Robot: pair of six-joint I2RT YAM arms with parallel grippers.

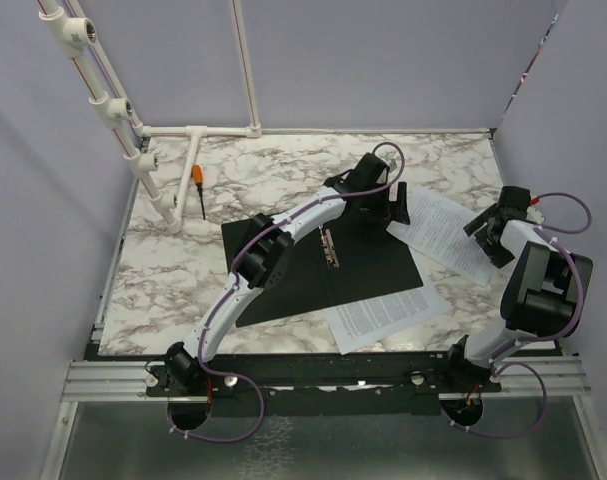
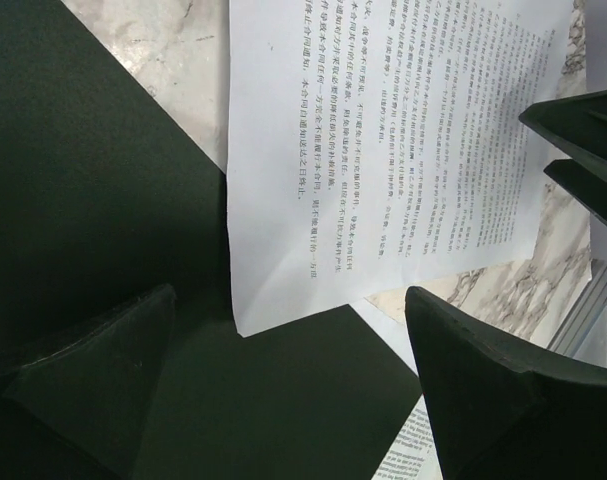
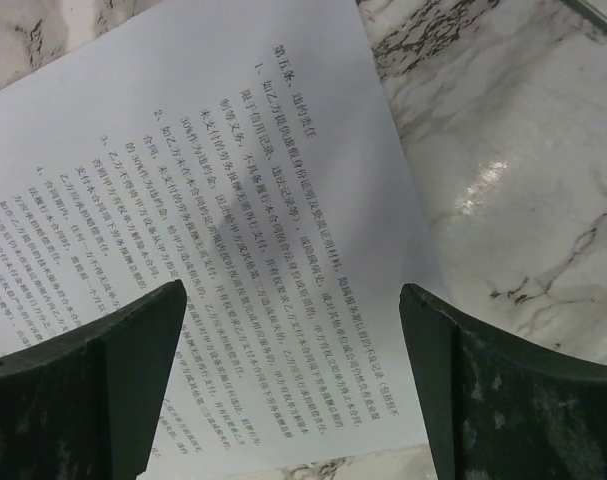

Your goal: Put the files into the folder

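Note:
The folder point(image 1: 283, 270) lies open in the middle of the table, black inside up, with its metal spine clip point(image 1: 330, 248) at the centre. One printed white sheet of the files point(image 1: 448, 232) lies to its right, a corner overlapping the black cover point(image 2: 103, 200). A second sheet point(image 1: 383, 312) pokes out from under the folder's near right corner. My left gripper point(image 1: 393, 205) hovers open over that overlapping corner point(image 2: 403, 150), with nothing between its jaws point(image 2: 288, 350). My right gripper point(image 1: 493, 225) stands open low over the sheet's far right edge point(image 3: 213, 200), its jaws point(image 3: 293, 370) wide apart.
An orange-handled screwdriver point(image 1: 198, 185) lies at the back left of the marble table point(image 1: 183, 270). A white pipe frame point(image 1: 198, 130) stands along the back and left. Purple walls close in the sides. The right gripper's fingers point(image 2: 583, 150) show at the left wrist view's edge.

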